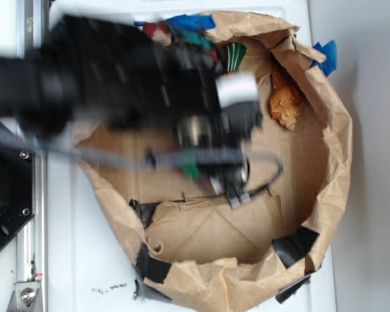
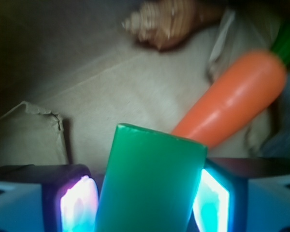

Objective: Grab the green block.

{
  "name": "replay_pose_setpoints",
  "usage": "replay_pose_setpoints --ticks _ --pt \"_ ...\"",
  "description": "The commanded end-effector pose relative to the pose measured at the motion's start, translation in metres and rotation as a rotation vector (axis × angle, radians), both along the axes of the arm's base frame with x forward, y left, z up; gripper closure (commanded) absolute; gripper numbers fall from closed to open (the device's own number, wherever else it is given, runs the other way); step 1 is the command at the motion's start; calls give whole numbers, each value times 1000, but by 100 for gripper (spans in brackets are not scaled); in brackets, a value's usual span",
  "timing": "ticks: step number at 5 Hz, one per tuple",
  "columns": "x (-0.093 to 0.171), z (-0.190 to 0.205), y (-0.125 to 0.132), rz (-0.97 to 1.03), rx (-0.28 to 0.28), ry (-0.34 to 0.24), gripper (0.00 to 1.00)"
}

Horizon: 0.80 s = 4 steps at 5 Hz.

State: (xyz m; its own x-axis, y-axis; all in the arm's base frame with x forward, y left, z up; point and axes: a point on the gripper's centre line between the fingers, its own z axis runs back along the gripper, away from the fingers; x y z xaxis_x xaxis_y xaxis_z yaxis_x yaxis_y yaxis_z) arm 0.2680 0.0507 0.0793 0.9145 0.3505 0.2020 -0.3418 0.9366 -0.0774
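Crinkled brown paper bag (image 1: 325,130); smooth green block (image 2: 150,183).

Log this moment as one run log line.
gripper: shut on green block | carrot: beside, apart | site: paper bag

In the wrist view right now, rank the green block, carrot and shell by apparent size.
1. green block, though it is nearest the camera, so this is unsure
2. carrot
3. shell, farthest and cut off at the edge
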Motion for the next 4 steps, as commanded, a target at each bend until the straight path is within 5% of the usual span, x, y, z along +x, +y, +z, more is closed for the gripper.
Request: replay_pose_setpoints --ticks 1,4 --pt "4 75 10 -83 -25 -3 100" --pt "4 107 -27 -133 -76 14 100"
